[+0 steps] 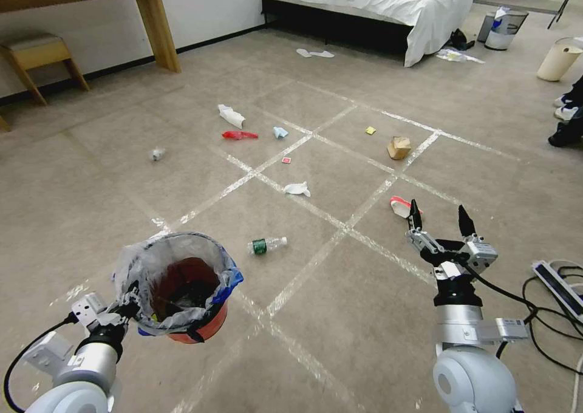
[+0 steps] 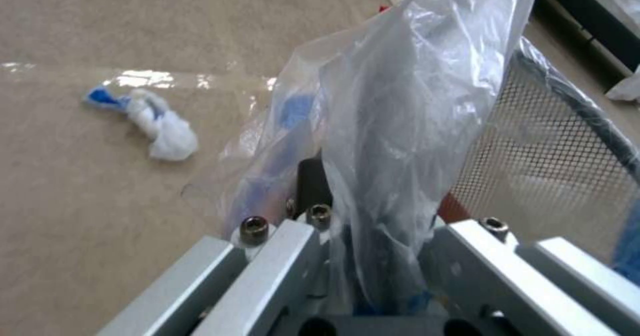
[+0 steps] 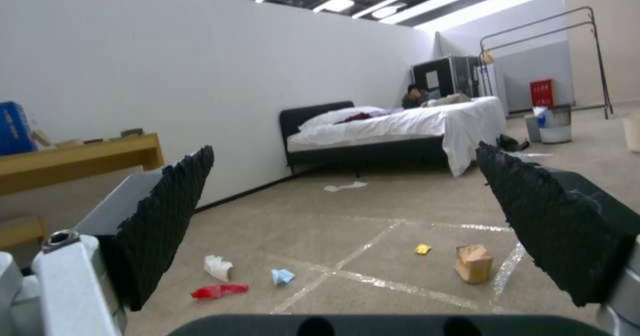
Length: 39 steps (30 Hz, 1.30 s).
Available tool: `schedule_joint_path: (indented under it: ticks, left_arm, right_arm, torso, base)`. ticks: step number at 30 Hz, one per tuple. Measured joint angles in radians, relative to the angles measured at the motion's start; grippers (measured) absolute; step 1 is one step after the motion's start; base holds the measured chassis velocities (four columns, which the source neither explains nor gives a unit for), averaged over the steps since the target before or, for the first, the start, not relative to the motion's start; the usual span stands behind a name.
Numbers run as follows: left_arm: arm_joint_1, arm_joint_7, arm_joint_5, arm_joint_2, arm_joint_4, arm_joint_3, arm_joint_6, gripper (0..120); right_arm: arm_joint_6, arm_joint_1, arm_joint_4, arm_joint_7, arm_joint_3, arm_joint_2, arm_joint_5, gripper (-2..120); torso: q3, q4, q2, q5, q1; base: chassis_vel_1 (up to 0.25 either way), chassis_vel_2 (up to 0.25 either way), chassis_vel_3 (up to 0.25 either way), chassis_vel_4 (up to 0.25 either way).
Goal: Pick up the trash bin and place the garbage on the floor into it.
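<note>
Trash bin (image 1: 182, 291) pinched at rim by left end effector (image 1: 124, 308) | right end effector (image 1: 440, 218) spread | garbage (image 1: 267, 245) on floor (image 1: 340, 316)

Both arms are clad in rounded silver-white shells with black collars and black cables, and each gripper is built from bolted aluminium blocks with ridged black jaws.

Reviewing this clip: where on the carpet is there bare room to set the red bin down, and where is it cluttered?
Bare beige carpet lies between the left tool gripping the bag-lined red trash bin and the open right tool, below the green-labelled clear bottle. Litter crowds the grid beyond: white crumpled tissue, red wrapper, brown paper bag.
</note>
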Motion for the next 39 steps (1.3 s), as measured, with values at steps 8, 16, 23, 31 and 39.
schedule_joint_path:
  ticks: [8, 16, 23, 31, 39]
  left_arm:
    - [-0.009, -0.003, -0.004, 0.005, 0.008, -0.008, 0.0, 4]
    - [-0.024, -0.011, -0.023, 0.018, 0.032, -0.025, 0.0, 4]
    - [-0.034, -0.015, -0.03, 0.024, 0.05, -0.033, 0.0, 4]
    - [-0.045, -0.02, -0.037, 0.032, 0.069, -0.038, 0.001, 4]
    - [-0.05, -0.023, -0.039, 0.035, 0.072, -0.037, 0.002, 4]
  right_arm:
    - [0.001, 0.004, -0.007, 0.0, -0.002, 0.002, 0.0, 100]
    - [0.001, 0.008, -0.009, 0.0, -0.004, 0.003, 0.001, 100]
    - [0.001, 0.011, -0.012, 0.0, -0.005, 0.004, 0.001, 100]
    - [0.001, 0.013, -0.018, 0.0, -0.006, 0.004, 0.002, 100]
    - [0.002, 0.023, -0.025, 0.0, -0.008, 0.002, 0.005, 100]
  torso:
    - [0.0, 0.0, 0.0, -0.0002, 0.0]
    - [0.0, 0.0003, 0.0, 0.0, 0.0]
    - [0.0, 0.0, 0.0, -0.0001, 0.0]
    - [0.0, 0.0001, 0.0, 0.0, 0.0]
    - [0.0, 0.0, 0.0, 0.0, 0.0]
  base:
    - [-0.175, 0.191, 0.17, -0.185]
    - [-0.156, 0.162, 0.168, -0.159]
    - [-0.142, 0.146, 0.128, -0.141]
    - [-0.118, 0.118, 0.114, -0.114]
    - [-0.123, 0.117, 0.12, -0.116]
